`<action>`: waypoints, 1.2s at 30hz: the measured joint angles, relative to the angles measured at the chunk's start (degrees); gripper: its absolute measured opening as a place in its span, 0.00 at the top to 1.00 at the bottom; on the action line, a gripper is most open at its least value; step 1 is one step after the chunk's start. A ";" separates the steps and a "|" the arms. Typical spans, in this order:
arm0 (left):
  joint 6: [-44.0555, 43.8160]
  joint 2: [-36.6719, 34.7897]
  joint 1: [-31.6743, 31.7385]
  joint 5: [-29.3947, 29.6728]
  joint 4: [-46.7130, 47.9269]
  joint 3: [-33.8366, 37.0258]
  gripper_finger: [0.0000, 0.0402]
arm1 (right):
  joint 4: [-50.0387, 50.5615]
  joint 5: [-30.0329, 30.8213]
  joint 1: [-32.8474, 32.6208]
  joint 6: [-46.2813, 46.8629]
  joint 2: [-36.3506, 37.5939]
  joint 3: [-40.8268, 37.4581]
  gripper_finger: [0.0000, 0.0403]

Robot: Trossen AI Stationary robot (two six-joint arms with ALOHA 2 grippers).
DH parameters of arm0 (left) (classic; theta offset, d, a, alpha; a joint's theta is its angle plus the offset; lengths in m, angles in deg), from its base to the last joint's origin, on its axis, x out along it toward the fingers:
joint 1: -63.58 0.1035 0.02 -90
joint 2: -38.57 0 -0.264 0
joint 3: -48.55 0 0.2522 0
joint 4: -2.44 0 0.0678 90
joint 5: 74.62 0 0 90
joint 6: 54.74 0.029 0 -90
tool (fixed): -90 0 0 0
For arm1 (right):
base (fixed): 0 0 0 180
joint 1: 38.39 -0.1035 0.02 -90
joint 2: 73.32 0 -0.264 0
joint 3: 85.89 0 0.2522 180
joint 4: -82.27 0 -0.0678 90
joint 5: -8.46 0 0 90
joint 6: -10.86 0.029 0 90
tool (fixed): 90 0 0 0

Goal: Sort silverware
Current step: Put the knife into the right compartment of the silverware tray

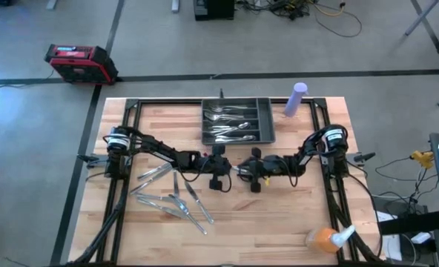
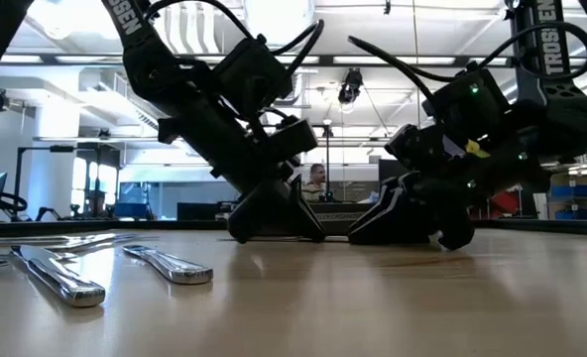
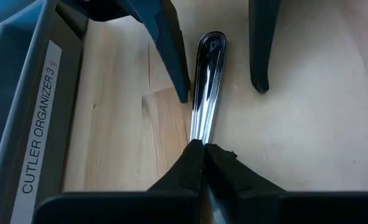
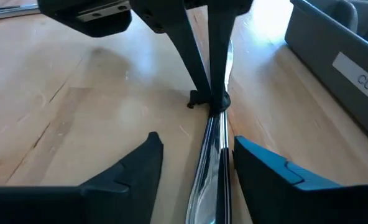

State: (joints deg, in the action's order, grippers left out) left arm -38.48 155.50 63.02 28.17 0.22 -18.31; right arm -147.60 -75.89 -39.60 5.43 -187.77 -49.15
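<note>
Item: one piece of silverware (image 3: 204,87), slim and shiny, lying flat on the table (image 1: 279,215) just in front of the dark tray (image 1: 268,126); whether knife, fork or spoon cannot be told, only the handle being shown.
Left gripper (image 3: 201,148): low at the table's centre; its fingers (image 3: 184,163) are closed on one end of the piece.
Right gripper (image 4: 193,155): facing the left one from close by; fingers (image 4: 137,163) spread apart on either side of the same piece, not yet pressed on it.
Step judged: a handover or regrasp between the two arms, midway.
Loose silverware (image 1: 171,196): several pieces scattered on the table's left part, well apart from the tray.
Sorted silverware (image 1: 230,122): forks and others lying in the tray's compartments.
Handling: stiff, light, polished and judged slippery; the piece is likely to pivot or slide if pinched at the tip only.
Hold advised: across the flat of the handle, near the middle, with fingers squarely closed.
Other objects: a lilac cylinder (image 1: 295,98) beside the tray; an orange spray bottle (image 1: 325,238) near the table's front right corner.
</note>
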 joint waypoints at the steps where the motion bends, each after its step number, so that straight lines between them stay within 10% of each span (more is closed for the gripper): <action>1: -0.04 -0.04 0.01 -0.06 0.00 0.00 0.99 | 0.59 -0.02 0.00 0.47 0.04 0.02 0.54; 19: 0.66 -8.42 -0.95 -2.85 6.79 1.11 1.00 | 3.46 0.32 -0.20 7.36 -0.12 0.17 0.86; 36: -2.24 -11.13 2.29 -8.23 6.60 1.49 0.89 | 5.08 2.44 -0.81 -4.55 -0.11 1.36 0.87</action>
State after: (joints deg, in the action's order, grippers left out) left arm -40.72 144.37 65.31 19.94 6.82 -16.82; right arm -142.52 -73.45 -40.41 0.88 -187.89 -47.79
